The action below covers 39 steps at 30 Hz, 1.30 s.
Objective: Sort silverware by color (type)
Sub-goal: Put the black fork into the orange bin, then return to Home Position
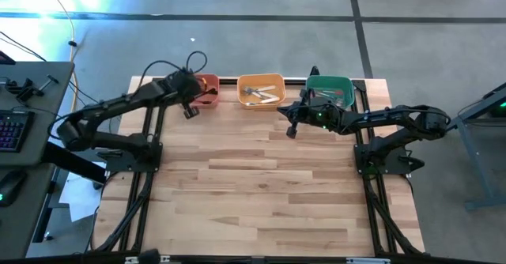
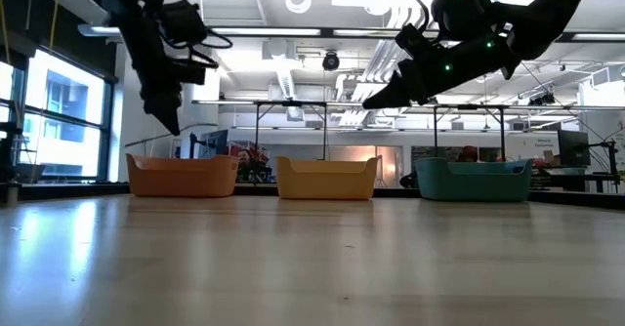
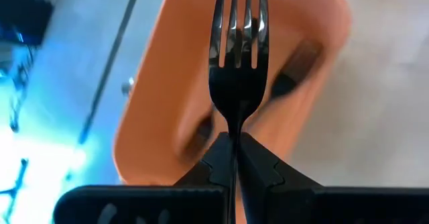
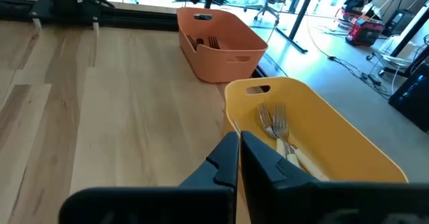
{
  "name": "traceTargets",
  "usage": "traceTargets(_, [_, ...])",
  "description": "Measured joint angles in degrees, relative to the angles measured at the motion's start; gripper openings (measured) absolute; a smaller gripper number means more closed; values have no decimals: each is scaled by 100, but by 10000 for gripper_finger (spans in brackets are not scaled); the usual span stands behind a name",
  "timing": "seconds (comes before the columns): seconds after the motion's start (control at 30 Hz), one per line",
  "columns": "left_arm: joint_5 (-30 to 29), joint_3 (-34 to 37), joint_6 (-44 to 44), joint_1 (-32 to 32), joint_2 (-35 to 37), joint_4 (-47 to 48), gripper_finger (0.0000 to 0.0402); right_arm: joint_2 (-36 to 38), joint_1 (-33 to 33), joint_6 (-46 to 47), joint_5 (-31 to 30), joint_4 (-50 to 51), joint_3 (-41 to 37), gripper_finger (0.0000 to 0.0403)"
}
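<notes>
My left gripper point(image 3: 236, 158) hangs above the red bin point(image 3: 167, 110) at the table's far edge, shut on a dark fork point(image 3: 238, 56). More dark forks point(image 4: 204, 42) lie inside that bin. In the high view this gripper point(image 1: 192, 106) is at the bin's near left corner. My right gripper point(image 4: 239, 150) is shut and holds nothing. It hovers over the table just in front of the yellow bin point(image 4: 335, 137), which holds silver forks point(image 4: 273, 125). In the high view it point(image 1: 291, 126) sits between the yellow bin point(image 1: 261, 91) and the green bin point(image 1: 330, 92). My left gripper pinches the dark fork between its two fingers at the handle just behind the neck point(image 3: 236, 127). The fork lies along the fingers and sticks out past their tips, tines point(image 3: 238, 16) leading. It is lifted clear, over the red bin, with the fingers pointing steeply down.
Three bins stand in a row along the table's far edge: red point(image 2: 183, 177), yellow point(image 2: 328, 178), green point(image 2: 474, 180). The wooden tabletop point(image 1: 261, 193) spreads out in front of them. A desk with a keyboard point(image 1: 12, 130) stands beyond the table's left edge.
</notes>
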State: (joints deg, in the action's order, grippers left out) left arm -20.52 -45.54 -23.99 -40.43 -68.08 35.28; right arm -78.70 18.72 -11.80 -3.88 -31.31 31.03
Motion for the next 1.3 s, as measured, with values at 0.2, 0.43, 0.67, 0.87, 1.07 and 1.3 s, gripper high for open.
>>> traceTargets(0.2, [143,-208,-1168,-427,-758,-425,1,0,1,42,0,0,0,0])
traceTargets(0.43, [228,-476,-2548,-691,-1603,-509,1,0,1,42,0,2,0,0])
traceTargets(0.67, [-155,-544,-2809,-786,-2176,-441,1,0,1,38,0,21,0,0])
traceTargets(0.87, [219,-550,-2538,-740,-2206,-607,14,0,1,40,0,26,0,0])
traceTargets(1.07, [191,-551,-2243,-568,-2069,-602,48,0,0,29,1,28,0,0])
traceTargets(1.3, [1023,-551,-1621,-269,-1464,-490,31,0,1,-25,0,185,0,0])
